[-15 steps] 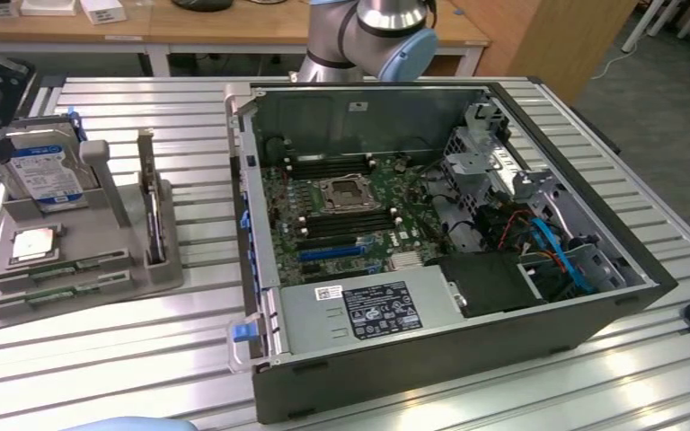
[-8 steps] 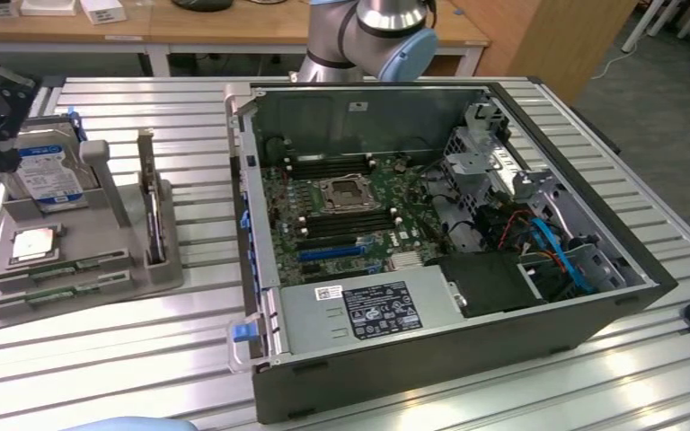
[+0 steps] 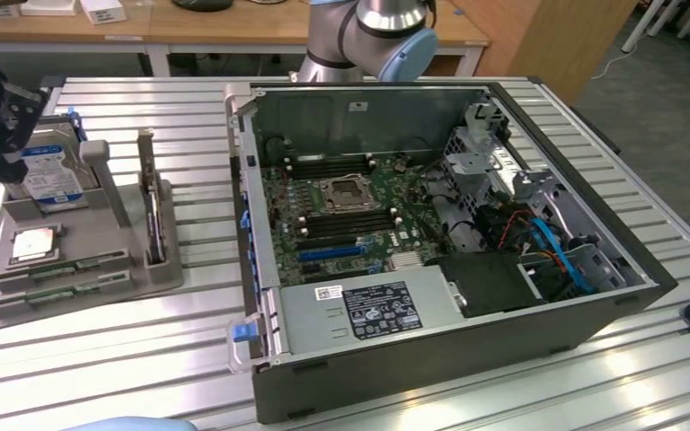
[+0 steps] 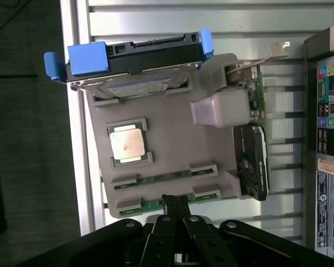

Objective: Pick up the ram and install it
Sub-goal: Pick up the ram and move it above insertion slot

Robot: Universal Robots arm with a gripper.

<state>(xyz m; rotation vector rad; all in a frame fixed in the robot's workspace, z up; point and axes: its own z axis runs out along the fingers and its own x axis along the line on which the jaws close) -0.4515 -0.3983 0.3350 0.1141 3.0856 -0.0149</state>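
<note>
Gripper (image 4: 175, 200), pinched narrow and holding nothing, hovers over the ram (image 4: 147, 207) lying in its tray (image 4: 172, 144), so pickup seems barely begun, needing square alignment with that thin edge.

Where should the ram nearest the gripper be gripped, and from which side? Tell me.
Probably best: take the ram by the middle of its upper long edge, from straight above, pinching its two flat faces. It stands on edge in the grey holder, and brackets cover both ends, leaving the middle free. The gripper hangs over that span.
</note>
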